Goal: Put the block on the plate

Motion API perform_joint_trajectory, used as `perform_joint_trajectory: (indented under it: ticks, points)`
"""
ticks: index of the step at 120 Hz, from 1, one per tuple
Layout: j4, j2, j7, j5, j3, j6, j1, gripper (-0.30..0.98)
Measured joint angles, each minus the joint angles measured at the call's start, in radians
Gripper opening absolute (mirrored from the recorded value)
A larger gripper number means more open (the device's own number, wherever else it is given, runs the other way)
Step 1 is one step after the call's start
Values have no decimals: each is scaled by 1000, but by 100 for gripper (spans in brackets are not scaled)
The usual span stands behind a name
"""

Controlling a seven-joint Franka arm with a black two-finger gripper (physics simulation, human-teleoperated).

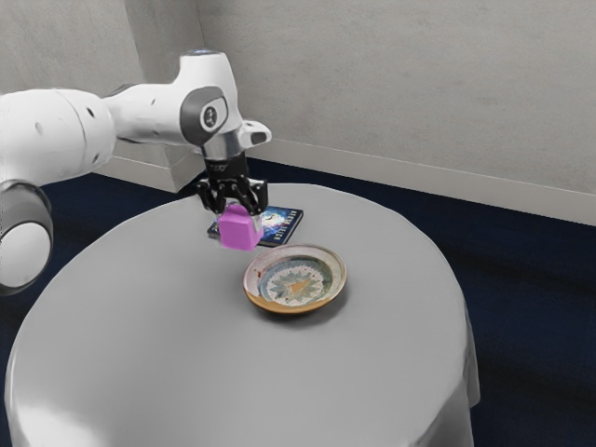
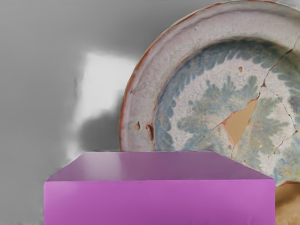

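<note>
Grey table (image 1: 168,340), block (image 1: 239,232) up in the air
gripper (image 1: 241,216) has it pinched, plate (image 1: 296,282) sits lower, toward the exterior view's lower right, so I'd guess over, then down

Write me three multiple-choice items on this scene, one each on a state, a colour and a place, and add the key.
1. What state is the plate in?
A) Plain and unmarked
B) Patterned and cracked
C) Turned upside down

2. What colour is the block?
A) Pinkish purple
B) Green
C) Yellow

3. Where is the block?
A) On the plate
B) Under the plate
C) In the hand, above the table

Key:
1: B, as the wrist view shows crack lines running through the painted pattern.
2: A, as both views show it in that colour.
3: C, as the exterior view shows it gripped at the hand's lower end, clear of the plate.
</note>
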Motion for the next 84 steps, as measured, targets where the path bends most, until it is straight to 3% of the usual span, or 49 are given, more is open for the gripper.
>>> perform_joint_trajectory:
  ticks: [30, 73, 84]
  points:
    - [12, 66, -3, -5, -9, 4, -90, 34]
    - [123, 239, -6, -10, -8, 124, -123, 32]
    - [129, 251, -6, -13, -8, 143, -123, 39]
